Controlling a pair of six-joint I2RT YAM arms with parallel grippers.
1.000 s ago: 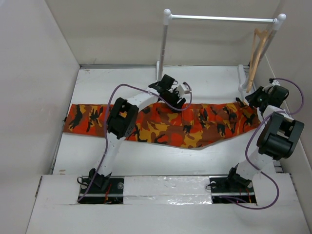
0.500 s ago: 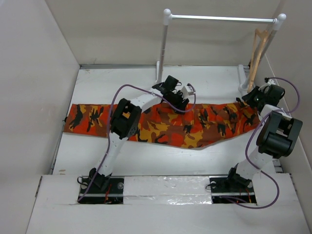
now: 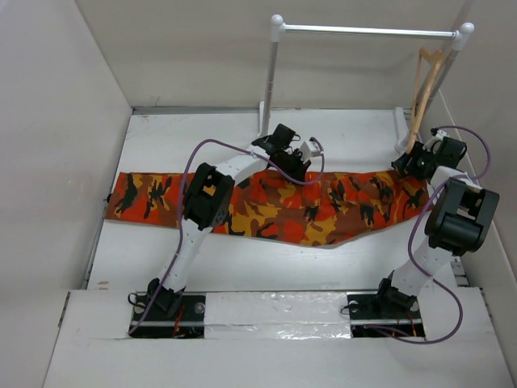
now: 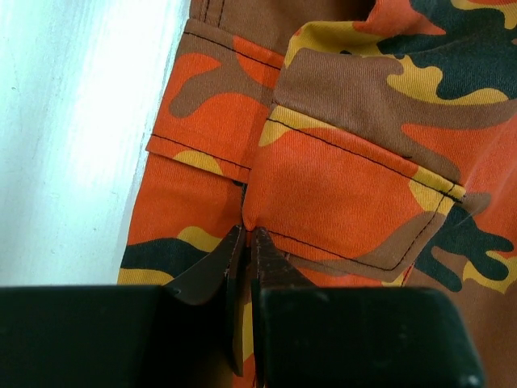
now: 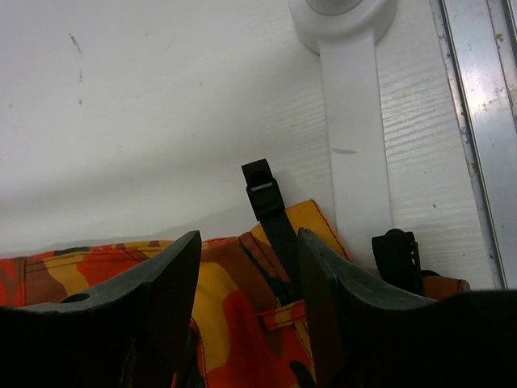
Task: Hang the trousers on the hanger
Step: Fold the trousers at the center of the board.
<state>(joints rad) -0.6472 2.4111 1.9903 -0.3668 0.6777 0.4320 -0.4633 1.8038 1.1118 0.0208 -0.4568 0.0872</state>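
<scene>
The camouflage trousers [image 3: 323, 206] lie flat across the table, waist end to the right. My left gripper [image 3: 297, 166] is at their far edge near the middle. In the left wrist view the left gripper [image 4: 246, 233] is shut, pinching a small fold of the trousers [image 4: 347, 178] beside a pocket flap. My right gripper [image 3: 406, 166] is at the waist end. It stands open [image 5: 250, 242] over the waistband [image 5: 234, 323], with a black strap [image 5: 271, 206] between the fingers. The wooden hanger [image 3: 426, 85] hangs from the right end of the white rail [image 3: 367, 31].
The rail's two posts stand at the back of the table. The right post's white foot [image 5: 351, 153] lies just beyond the waistband. A metal strip [image 5: 485, 121] runs along the table's right side. White walls enclose the table on three sides.
The left gripper has closed onto the trousers' fabric. The right gripper has opened and shifted slightly back toward the rail's right post.
</scene>
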